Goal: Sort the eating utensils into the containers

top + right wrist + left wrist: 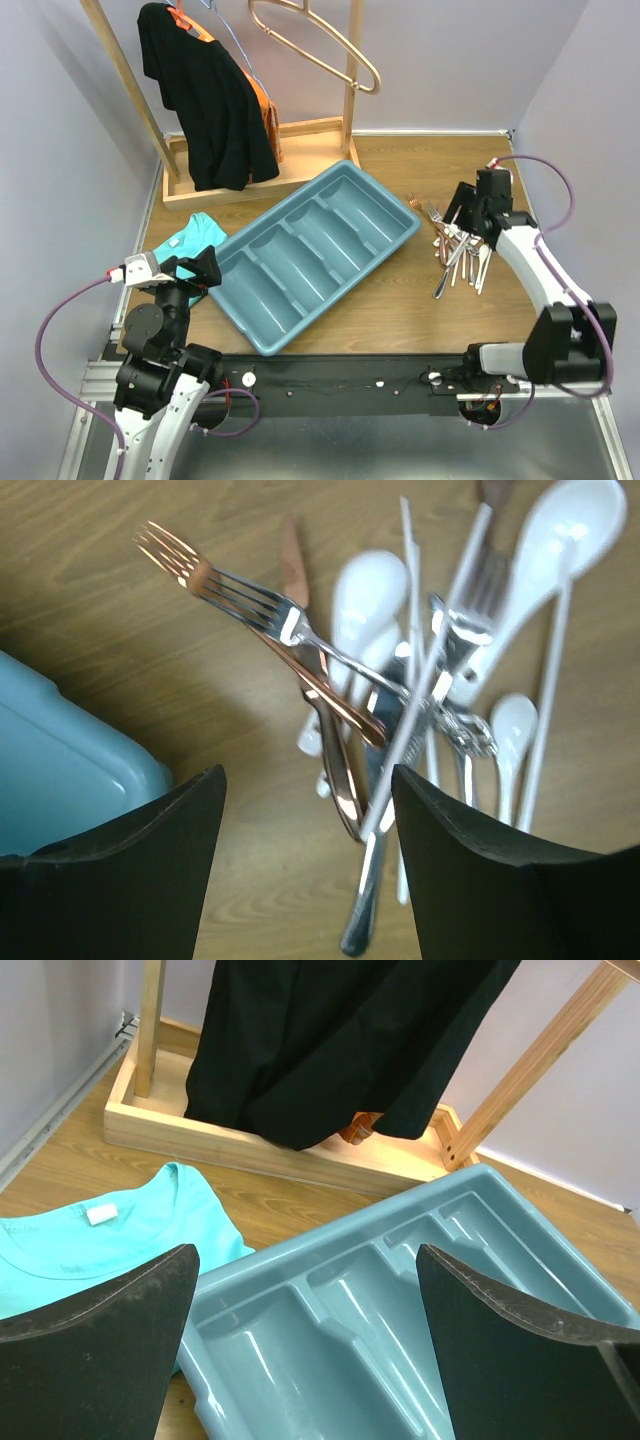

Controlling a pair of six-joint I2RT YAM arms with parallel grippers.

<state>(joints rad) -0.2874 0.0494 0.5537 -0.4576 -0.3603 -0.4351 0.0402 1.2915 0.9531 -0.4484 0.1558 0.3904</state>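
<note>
In the upper right of the top view, the right tool (453, 216) is hovering over the pile of slim cutlery (460, 255), which is lying jumbled on the wooden worktop (400, 310) just beside the far end of the long teal-blue plastic cutlery tray (345, 225). The tray is sitting diagonally across the middle, and its four parallel compartments are showing bare, so the sorting is probably only beginning. At the lower left the left tool (203, 267) is hanging by the tray's near end, apparently waiting out of the way, or perhaps ready to steady the tray. From the left wrist, that tool's jaws are standing wide apart with nothing between them, released and idle. Past them the tray's compartments are running toward the right of the frame. A folded turquoise T-shirt (110, 1240) is lying at the left, touching or slightly under the tray's rim. At the top, a black garment (330, 1040) is hanging over the base of a wooden rack (250, 1150). From the right wrist, this tool's jaws are also standing apart and gripping nothing, framing the pile from above, seemingly lining up on one piece. A coppery metal fork (175, 560) is reaching toward the upper left, crossed with a silver one. A white plastic spoon (370, 590) is lying behind them, and a pale thin chopstick (548, 690) is slanting down the right side. A corner of the tray is showing at the left edge. Because the pieces are overlapping, closing on only one is likely to be the awkward part.
</note>
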